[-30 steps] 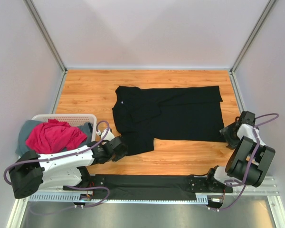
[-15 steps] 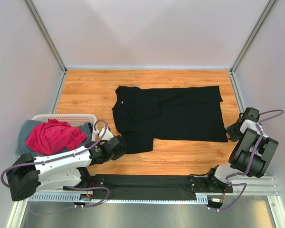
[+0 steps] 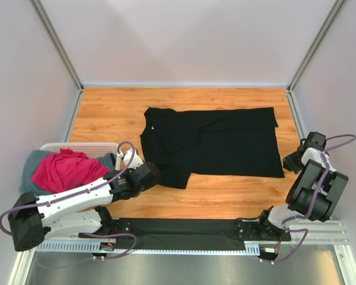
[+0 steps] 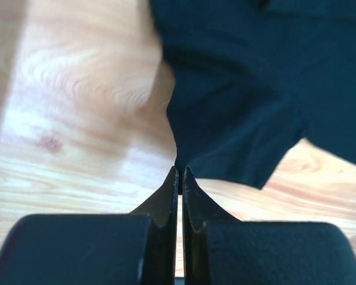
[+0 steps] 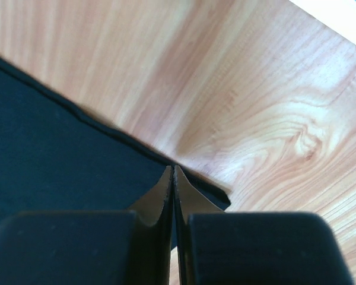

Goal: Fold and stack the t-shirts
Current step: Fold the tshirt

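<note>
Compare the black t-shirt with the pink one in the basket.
The black t-shirt lies spread flat on the table; the pink t-shirt sits crumpled in the white basket. The black t-shirt covers far more area than the pink t-shirt's heap. Both are soft cloth, neither stacked.

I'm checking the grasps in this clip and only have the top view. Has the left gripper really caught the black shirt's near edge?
Observer: Yes. The left wrist view shows the left gripper shut, with a peak of the black shirt pinched at its tips.
Operator: And the right one? The arm hides it from above.
Observer: The right wrist view shows the right gripper shut on the shirt's hem, just short of the corner.
</note>
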{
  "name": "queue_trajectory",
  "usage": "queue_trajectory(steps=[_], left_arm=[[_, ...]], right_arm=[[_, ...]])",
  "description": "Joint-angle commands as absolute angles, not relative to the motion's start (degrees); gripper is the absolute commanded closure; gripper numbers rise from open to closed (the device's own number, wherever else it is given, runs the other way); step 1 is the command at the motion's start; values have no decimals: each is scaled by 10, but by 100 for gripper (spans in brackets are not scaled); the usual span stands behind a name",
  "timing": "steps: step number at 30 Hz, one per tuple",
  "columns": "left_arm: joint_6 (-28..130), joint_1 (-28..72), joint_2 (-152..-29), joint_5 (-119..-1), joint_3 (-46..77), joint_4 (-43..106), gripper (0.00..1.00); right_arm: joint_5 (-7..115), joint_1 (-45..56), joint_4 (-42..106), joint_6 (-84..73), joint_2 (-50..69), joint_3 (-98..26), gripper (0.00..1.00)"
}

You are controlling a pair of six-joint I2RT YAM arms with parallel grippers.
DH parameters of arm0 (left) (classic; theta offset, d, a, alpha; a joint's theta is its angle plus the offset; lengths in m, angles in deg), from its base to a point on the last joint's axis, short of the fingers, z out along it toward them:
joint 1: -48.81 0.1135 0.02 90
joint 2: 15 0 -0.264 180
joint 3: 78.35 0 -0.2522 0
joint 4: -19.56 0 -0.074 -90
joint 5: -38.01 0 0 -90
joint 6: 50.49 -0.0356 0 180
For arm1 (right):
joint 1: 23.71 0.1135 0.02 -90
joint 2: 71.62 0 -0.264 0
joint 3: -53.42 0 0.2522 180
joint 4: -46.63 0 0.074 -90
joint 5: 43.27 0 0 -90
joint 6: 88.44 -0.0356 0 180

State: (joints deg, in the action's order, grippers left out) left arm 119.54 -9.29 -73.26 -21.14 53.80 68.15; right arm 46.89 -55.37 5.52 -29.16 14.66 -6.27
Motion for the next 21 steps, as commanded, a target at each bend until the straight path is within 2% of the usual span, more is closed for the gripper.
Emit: queue_trajectory(steps=[1, 3, 5, 6, 9, 12, 21], left_arm=[[1157, -94, -739, -155, 492, 709, 100], [1149, -95, -745, -153, 477, 710, 100], [1141, -95, -751, -155, 471, 710, 100], [1138, -94, -753, -155, 470, 709, 100], [1118, -95, -755, -159, 468, 704, 100], [1094, -95, -756, -173, 477, 684, 100], [1101, -94, -733, -175, 523, 652, 100]], right_arm=[[484, -556, 43, -283, 120, -101, 100], [450, -556, 0, -283, 124, -121, 100], [431, -556, -31, -281, 124, -126, 94], [426, -556, -41, -282, 123, -125, 81], [414, -556, -69, -283, 104, -107, 60], [414, -556, -78, -288, 81, -78, 48], [432, -556, -37, -300, 95, -54, 49]])
